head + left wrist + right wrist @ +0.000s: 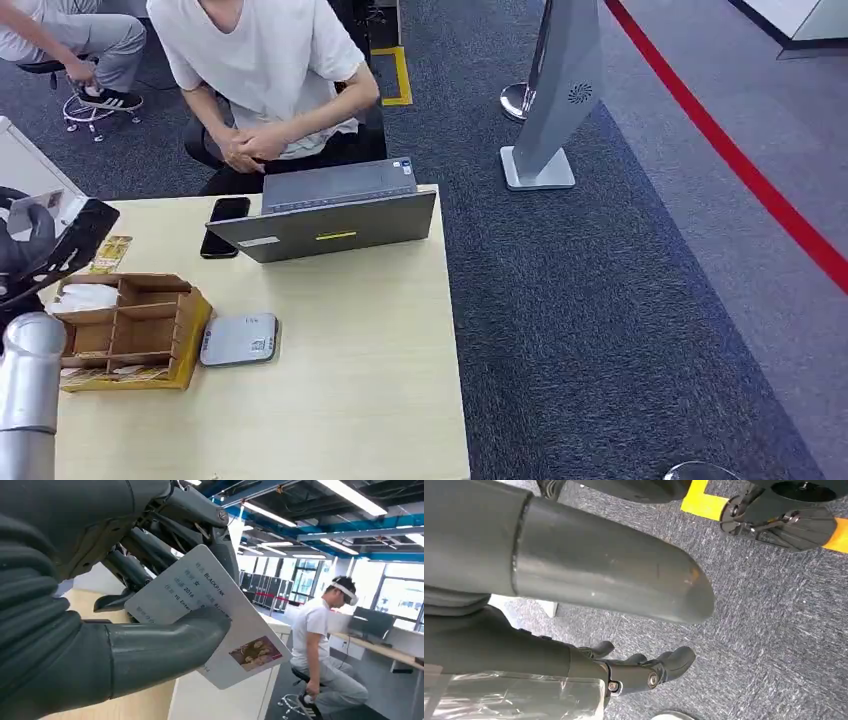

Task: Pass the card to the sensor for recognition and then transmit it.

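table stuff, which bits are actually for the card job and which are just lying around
For the job:
- card, held in the left hand
- flat grey sensor on the table

Just lying about:
- laptop
- black phone
- wooden box with compartments
- grey stand on the carpet
- right hand, holding nothing, hanging over the floor

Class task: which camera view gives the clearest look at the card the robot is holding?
The left wrist view: the card is close, pinched by the left hand, with print and a photo visible. The head view catches the hand at the picture's edge, the card hard to tell. The right wrist view faces carpet.
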Robot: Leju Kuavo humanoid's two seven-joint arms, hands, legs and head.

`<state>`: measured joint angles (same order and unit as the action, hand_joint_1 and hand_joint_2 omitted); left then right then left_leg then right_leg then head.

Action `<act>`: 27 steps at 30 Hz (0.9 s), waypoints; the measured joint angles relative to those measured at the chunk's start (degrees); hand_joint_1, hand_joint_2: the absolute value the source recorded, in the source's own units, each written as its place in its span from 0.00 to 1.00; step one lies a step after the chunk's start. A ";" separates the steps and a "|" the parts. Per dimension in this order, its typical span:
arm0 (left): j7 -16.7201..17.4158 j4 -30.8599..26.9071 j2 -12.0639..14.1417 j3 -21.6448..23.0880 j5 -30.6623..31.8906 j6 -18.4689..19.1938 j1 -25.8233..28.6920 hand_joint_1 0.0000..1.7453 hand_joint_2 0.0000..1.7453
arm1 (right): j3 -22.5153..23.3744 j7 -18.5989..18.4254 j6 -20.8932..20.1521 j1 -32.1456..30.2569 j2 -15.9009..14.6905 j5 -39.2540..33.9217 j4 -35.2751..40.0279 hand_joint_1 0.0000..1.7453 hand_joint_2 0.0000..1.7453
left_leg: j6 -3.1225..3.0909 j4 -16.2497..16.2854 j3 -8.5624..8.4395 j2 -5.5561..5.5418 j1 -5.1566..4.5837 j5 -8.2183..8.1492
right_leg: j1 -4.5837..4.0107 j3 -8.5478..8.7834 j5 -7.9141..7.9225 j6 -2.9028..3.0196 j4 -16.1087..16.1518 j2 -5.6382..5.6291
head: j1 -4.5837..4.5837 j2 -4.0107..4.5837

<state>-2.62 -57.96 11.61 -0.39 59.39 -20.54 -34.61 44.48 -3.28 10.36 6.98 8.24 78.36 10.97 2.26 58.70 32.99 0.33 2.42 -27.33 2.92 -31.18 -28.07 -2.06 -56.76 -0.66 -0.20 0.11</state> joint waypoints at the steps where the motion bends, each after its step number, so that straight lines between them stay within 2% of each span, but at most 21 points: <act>1: -0.53 -0.37 -0.13 0.07 0.00 -0.95 0.44 1.00 1.00 | 0.02 0.00 0.02 0.00 0.00 0.00 0.00 0.00 0.00 | 0.00 0.00 0.00 0.01 0.00 0.00 | 0.00 0.00 0.00 0.00 0.00 -0.01 | 0.00 0.00; 3: -1.75 -2.39 -0.68 0.55 0.04 -3.35 2.02 1.00 1.00 | 0.20 0.00 0.20 -0.06 0.00 -0.17 0.00 0.00 0.00 | 0.00 0.00 0.00 0.00 -0.01 0.00 | 0.01 0.00 0.00 0.00 0.01 -0.01 | 0.02 0.00; 7: -2.41 -9.76 -2.52 2.60 1.58 -4.99 7.77 1.00 1.00 | 0.77 0.02 0.70 -0.31 -0.02 -0.92 0.00 0.00 0.00 | -0.04 0.00 0.00 0.01 -0.03 -0.05 | 0.03 -0.01 -0.01 -0.01 0.04 -0.02 | 0.00 0.00; 11: -2.93 -20.45 -4.35 7.74 4.81 -5.16 15.48 1.00 1.00 | 1.88 0.33 1.73 -1.00 -0.07 -2.10 0.00 0.00 0.00 | -0.12 0.00 0.02 0.02 -0.06 -0.11 | 0.05 0.00 -0.05 -0.07 0.08 0.00 | 0.00 0.00; 15: -2.19 -28.49 -4.77 14.37 6.67 -4.68 21.12 1.00 1.00 | 3.08 0.35 2.19 -1.49 -0.11 -2.32 0.00 0.00 0.00 | -0.12 0.00 0.05 0.01 -0.06 -0.12 | 0.05 -0.01 -0.07 -0.09 0.09 0.01 | 0.00 0.00; 19: -1.84 -32.63 -4.92 17.42 7.02 -4.53 23.58 1.00 1.00 | 3.58 0.35 2.23 -1.64 -0.15 -2.32 0.00 0.00 0.00 | -0.12 0.00 0.04 0.01 -0.05 -0.11 | 0.04 -0.01 -0.07 -0.09 0.08 0.02 | 0.00 0.00; 27: -1.77 -35.50 -4.94 19.36 7.02 -4.29 24.82 1.00 1.00 | 4.20 0.35 2.21 -1.72 -0.22 -2.32 0.00 0.00 0.00 | -0.12 0.00 0.04 0.00 -0.05 -0.10 | 0.04 0.02 -0.06 -0.09 0.07 0.04 | 0.00 0.00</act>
<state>-4.39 -93.46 6.67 18.97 66.40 -24.83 -9.80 48.68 -2.93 12.57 5.26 8.02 76.04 10.97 2.14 58.70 33.04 0.33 2.37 -27.43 2.97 -31.16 -28.13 -2.15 -56.69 -0.62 -0.20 0.11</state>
